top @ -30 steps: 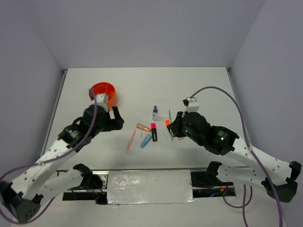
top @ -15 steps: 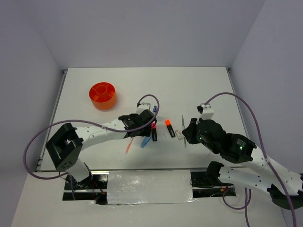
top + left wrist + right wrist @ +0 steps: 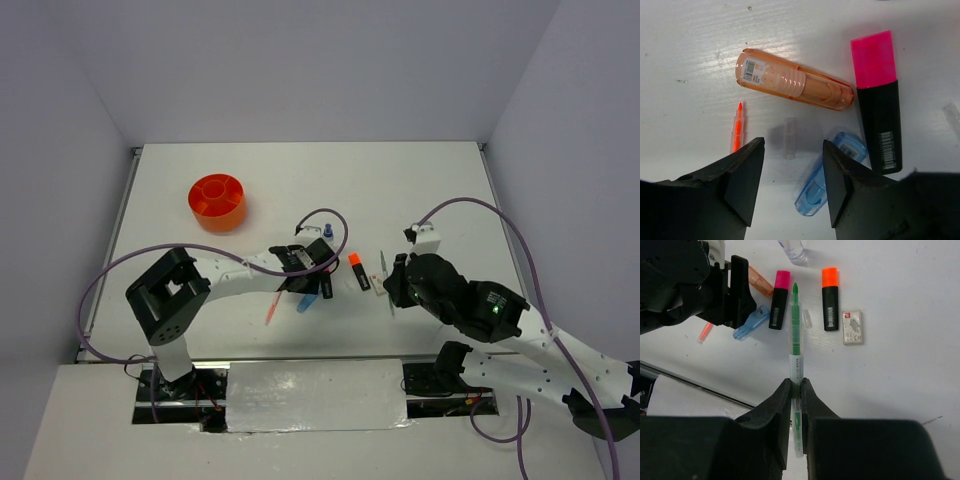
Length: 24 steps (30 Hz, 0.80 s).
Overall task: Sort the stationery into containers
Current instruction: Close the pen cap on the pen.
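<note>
The left tool (image 3: 792, 150) hangs low over the cluster with its jaws partly apart and empty, and a small clear cap (image 3: 789, 144) lies on the white tabletop (image 3: 400, 180) between them. That middling width suits a slim piece, probably the peach translucent tube (image 3: 795, 86) just ahead of its tips. A pink-capped black highlighter (image 3: 879, 115) lies ahead and off to one side, a blue translucent marker (image 3: 827, 182) by one jaw, a thin orange pen (image 3: 737, 130) by the other. The right tool (image 3: 796, 385) is pinched narrow on a slim green pen (image 3: 796, 347), gripped near its tail and pointing straight ahead, likely so it can be tipped into the round orange plastic divided cup (image 3: 215, 222), which stands well apart from both tools
</note>
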Available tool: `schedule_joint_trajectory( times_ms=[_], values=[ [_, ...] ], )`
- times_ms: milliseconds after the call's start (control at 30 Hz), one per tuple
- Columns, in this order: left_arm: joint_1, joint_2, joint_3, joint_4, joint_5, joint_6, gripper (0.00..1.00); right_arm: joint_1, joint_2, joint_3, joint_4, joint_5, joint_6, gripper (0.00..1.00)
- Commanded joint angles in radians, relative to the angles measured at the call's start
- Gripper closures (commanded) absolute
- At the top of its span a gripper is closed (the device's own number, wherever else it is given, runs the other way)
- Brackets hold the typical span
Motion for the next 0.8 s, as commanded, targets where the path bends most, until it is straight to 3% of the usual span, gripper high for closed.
schedule_joint_trajectory(
  times_ms=[0,467,767],
  values=[
    [0.01,0.007,0.028,0.004,-0.008,-0.026,0.39,0.005,-0.002,-0.005,0.029,0.01,-0.018,1.0],
    [0.039,0.012,0.026,-0.04,0.087,-0.001,0.39,0.005,0.037,-0.01,0.041,-0.005,-0.032,1.0],
    [0.056,0.027,0.039,-0.043,0.11,0.014,0.48,0.007,0.032,-0.014,0.044,-0.014,-0.036,1.0]
  ],
)
